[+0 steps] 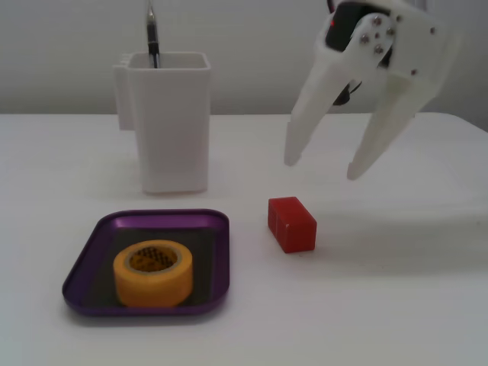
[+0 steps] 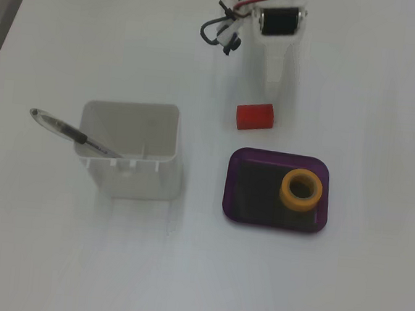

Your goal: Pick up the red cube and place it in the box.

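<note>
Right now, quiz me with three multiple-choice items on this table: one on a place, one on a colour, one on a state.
1. Where is the yellow tape roll?
A. In the purple tray
B. In the white container
C. On the bare table

2. What colour is the cube?
A. Blue
B. Red
C. Green

3. What state is the tool in?
A. Shut on the cube
B. Shut, empty
C. Open, above the table

Key: 1 A, the roll sits inside the rim; 2 B, plainly red in both fixed views; 3 C, its fingers are spread apart, clear of the cube.
</note>
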`<action>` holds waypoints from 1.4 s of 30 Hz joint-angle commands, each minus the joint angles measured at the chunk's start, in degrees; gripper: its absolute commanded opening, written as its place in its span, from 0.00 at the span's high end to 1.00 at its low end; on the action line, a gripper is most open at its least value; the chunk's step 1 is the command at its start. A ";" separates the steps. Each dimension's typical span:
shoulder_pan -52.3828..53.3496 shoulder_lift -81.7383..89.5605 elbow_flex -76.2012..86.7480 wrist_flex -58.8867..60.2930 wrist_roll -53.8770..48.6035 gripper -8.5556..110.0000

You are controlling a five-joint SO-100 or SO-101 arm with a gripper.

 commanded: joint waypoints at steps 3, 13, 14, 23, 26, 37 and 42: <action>0.00 -9.67 -7.29 -0.53 -0.09 0.76; 2.55 -21.27 -11.51 -5.71 -0.44 0.76; 3.25 -22.06 -11.16 -6.33 -0.62 0.76; 5.27 -24.79 -10.72 -8.00 -0.79 0.89; 4.48 -24.52 -11.51 -7.12 -0.18 0.93; -0.18 -3.78 -17.40 -0.44 0.00 0.93; -3.16 -4.13 -24.08 -0.88 3.34 0.93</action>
